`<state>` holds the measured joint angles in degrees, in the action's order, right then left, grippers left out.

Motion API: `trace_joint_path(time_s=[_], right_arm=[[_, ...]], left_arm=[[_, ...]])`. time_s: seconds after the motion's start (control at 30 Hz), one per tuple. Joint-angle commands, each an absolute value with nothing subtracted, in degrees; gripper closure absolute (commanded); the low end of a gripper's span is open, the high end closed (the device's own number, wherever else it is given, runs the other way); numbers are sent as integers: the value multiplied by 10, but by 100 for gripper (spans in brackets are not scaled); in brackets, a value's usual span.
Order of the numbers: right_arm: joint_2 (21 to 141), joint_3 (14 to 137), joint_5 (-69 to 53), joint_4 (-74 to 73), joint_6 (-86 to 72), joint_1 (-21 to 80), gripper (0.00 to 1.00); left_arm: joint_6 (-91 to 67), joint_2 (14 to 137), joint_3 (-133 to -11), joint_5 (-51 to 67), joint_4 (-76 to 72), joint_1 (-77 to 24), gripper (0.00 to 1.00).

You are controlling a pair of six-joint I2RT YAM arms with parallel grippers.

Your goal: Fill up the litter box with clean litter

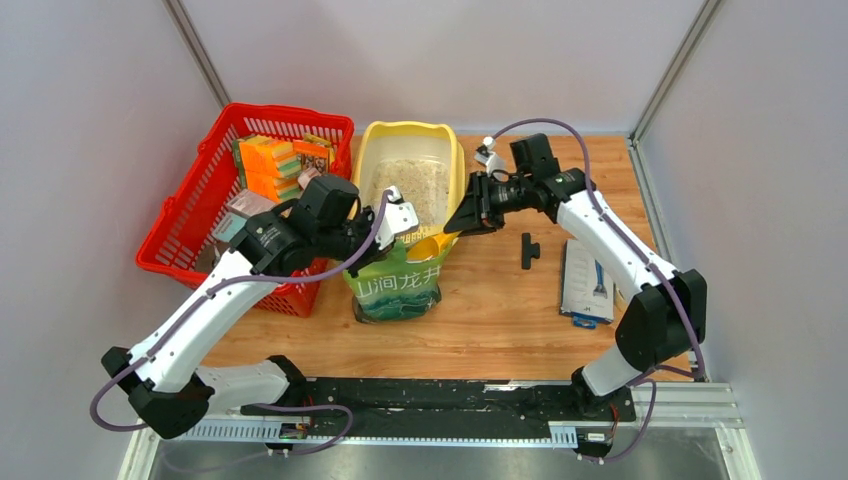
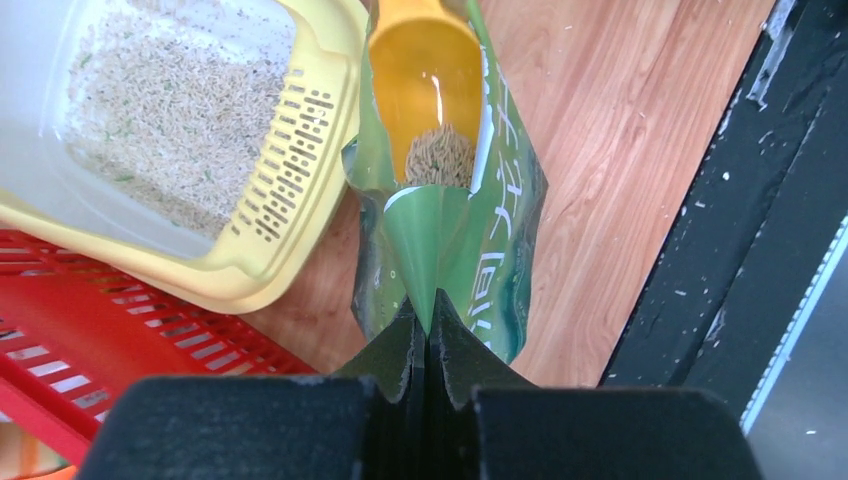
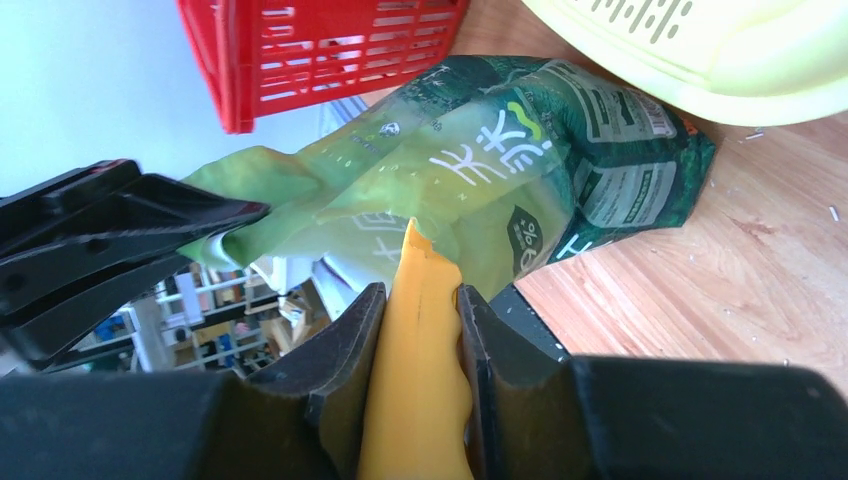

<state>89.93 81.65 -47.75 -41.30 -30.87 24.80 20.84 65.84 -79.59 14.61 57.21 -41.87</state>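
The pale yellow litter box (image 1: 372, 150) stands at the back centre with a layer of clean litter (image 1: 418, 188) in it; the left wrist view shows its slotted lip (image 2: 290, 150) and the litter (image 2: 160, 110). A green pouch (image 1: 395, 285) stands just in front of it. My left gripper (image 1: 400, 220) is shut on the pouch's top edge (image 2: 432, 270), holding the mouth open. My right gripper (image 1: 463, 220) is shut on the handle of a yellow scoop (image 3: 415, 380). The scoop (image 2: 425, 90) sits inside the pouch mouth with some litter (image 2: 440, 158) in its bowl.
A red mesh basket (image 1: 185, 215) with coloured boxes stands left of the litter box, near the pouch's side. A small black T-shaped part (image 1: 529, 250) and a flat packaged item (image 1: 587, 282) lie on the wooden table at right. A black rail (image 1: 450, 395) runs along the near edge.
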Motion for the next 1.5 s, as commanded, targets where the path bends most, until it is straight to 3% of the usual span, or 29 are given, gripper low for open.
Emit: trace_joint_path(time_s=[0.0, 0.33, 0.67, 1.2, 1.47], right_arm=[[871, 800, -535, -350, -315, 191, 100], [876, 752, -649, -271, -358, 164, 100], [882, 750, -666, -207, -471, 133, 100], [832, 796, -599, -314, -402, 133, 100], [816, 808, -460, -381, -346, 171, 100]], left_arm=[[282, 615, -875, 178, 555, -423, 100], [336, 634, -900, 178, 606, -424, 100], [333, 634, -897, 172, 592, -423, 100], [366, 645, -927, 124, 622, -423, 100], [355, 670, -935, 141, 599, -428, 100]])
